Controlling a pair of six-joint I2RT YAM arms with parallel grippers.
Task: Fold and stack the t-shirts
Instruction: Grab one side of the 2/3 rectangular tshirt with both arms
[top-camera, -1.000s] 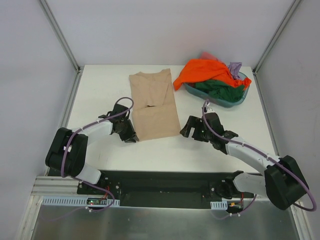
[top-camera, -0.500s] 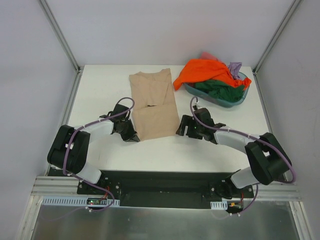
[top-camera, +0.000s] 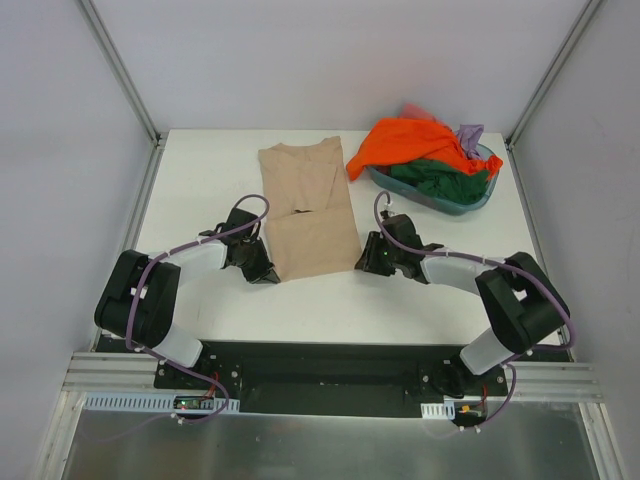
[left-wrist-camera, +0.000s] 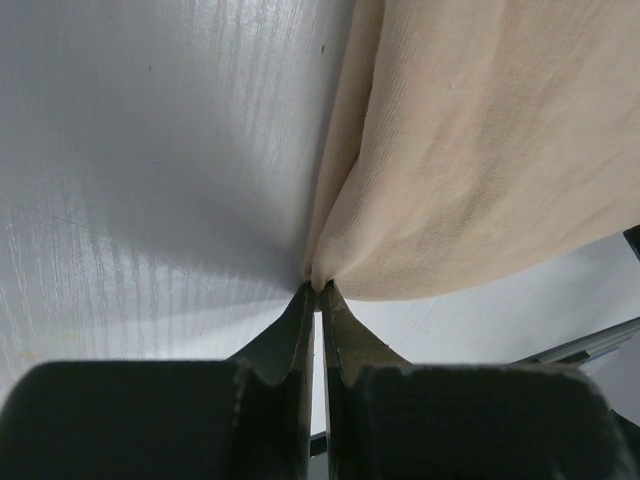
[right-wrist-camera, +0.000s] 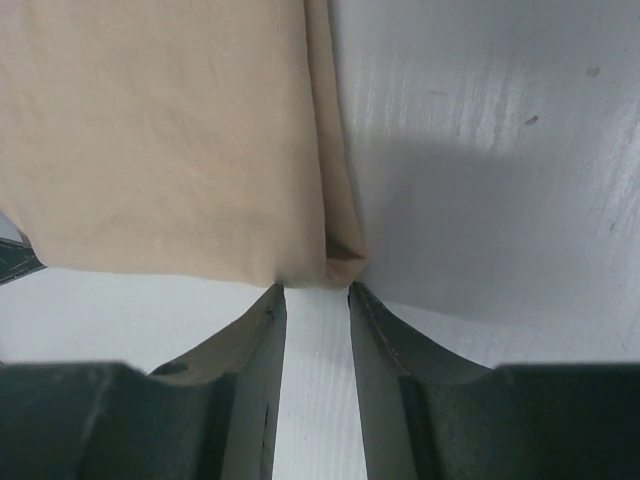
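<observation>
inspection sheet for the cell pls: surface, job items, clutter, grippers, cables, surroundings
Surface: white tabletop, a few faint specks in the right wrist view.
Job's things: tan shirt flat mid-table as a long rectangle; orange shirt draped over the basin's rim; dark green shirt inside it; lilac shirt at its far rim.
Clutter: teal basin, far right.
Grippers: left gripper shut on the tan shirt's near left corner; right gripper jaws apart at its near right corner, not gripping.
Cables: purple cables along both arms, no snag seen.
Surroundings: white walls, metal frame posts.

White table, grey walls, metal posts
</observation>
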